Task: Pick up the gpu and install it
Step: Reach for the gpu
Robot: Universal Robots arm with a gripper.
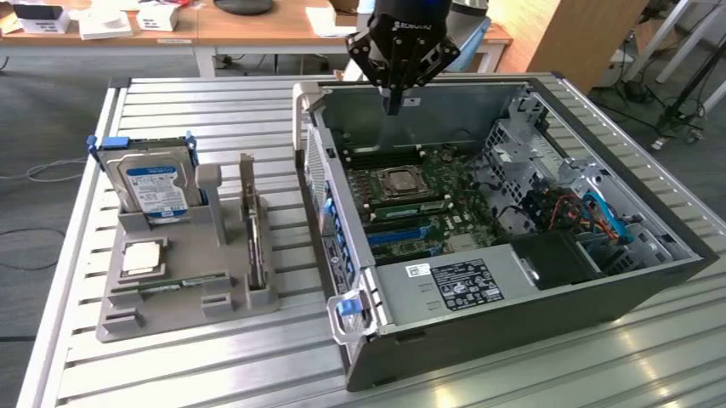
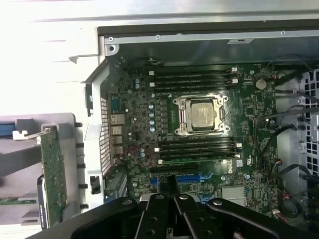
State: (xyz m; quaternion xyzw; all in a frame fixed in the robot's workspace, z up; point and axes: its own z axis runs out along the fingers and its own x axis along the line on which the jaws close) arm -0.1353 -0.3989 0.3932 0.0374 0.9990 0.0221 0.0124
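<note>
The gpu (image 1: 252,223) stands on edge in a slot of the grey holder (image 1: 182,293) on the exterior view's left, beside the open computer case. In the wrist view the gpu (image 2: 52,174) shows as a green board with a metal bracket at its end. My gripper (image 1: 393,104) hangs over the far end of the case, above the motherboard (image 1: 409,204), well apart from the gpu. Its fingers are shut with nothing between them. In the wrist view the gripper (image 2: 173,199) points down over the motherboard (image 2: 199,114) near the blue slots (image 2: 199,178).
The holder also carries a hard drive (image 1: 153,183) with a blue-white label, a processor chip (image 1: 142,255) and a slim memory stick (image 1: 170,283). The computer case (image 1: 635,280) lies open on the slatted metal table (image 1: 204,357). Cables and a drive cage fill its side on the exterior view's right.
</note>
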